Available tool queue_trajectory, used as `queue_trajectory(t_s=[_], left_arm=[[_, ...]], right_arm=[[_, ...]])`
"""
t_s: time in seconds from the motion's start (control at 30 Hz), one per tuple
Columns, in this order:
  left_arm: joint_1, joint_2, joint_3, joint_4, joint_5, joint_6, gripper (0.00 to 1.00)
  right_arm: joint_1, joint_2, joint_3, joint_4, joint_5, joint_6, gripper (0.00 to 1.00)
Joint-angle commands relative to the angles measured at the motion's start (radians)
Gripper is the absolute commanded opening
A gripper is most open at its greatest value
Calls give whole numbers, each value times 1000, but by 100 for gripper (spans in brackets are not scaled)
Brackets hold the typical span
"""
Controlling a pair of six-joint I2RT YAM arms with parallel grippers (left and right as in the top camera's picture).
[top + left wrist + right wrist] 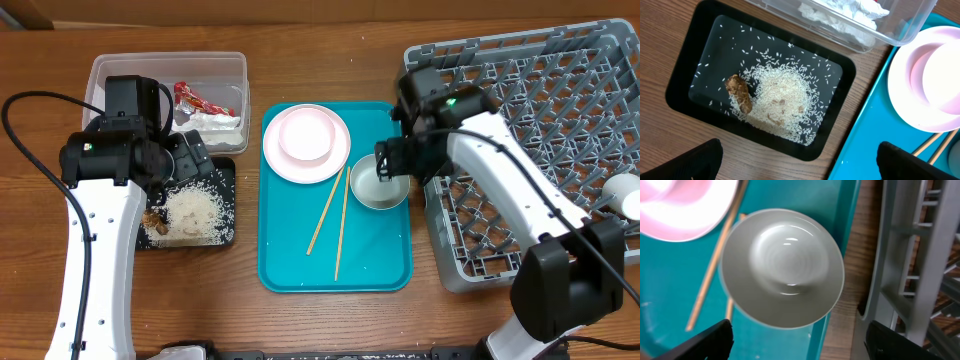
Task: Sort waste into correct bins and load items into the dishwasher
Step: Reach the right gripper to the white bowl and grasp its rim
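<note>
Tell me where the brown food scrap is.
The brown food scrap lies in the black tray on the table's left, at the rice pile's left edge in the left wrist view.

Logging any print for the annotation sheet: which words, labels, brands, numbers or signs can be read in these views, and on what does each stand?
No text is legible in any view.
On the red wrapper in the clear tub: pale marks, too small and blurred to read.
On the teal tray, grey dish rack, black tray and bowl: no print seen.
</note>
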Motion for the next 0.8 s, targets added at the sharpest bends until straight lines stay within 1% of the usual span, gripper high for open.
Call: queue_trajectory(t_s=[0.0,0.17,0.3,0.47,0.7,0.77], left_arm=[[5,-2,12,2,-2,-18,100],[5,-2,12,2,-2,-18,100],[5,-2,12,2,-2,-18,100],[5,-2,12,1,-2,-18,100],[5,-2,12,1,-2,-18,100],[5,-2,12,1,-2,-18,100]], right_arm=[[38,-10,-67,58,103,11,87],[83,-8,-153,144,118,16,87],[108,-8,-208,182,113,54,87],[147,-8,-230,178,81,57,87],[201,-8,-230,143,-59,56,87],[222,-8,-230,130,-71,52,89]])
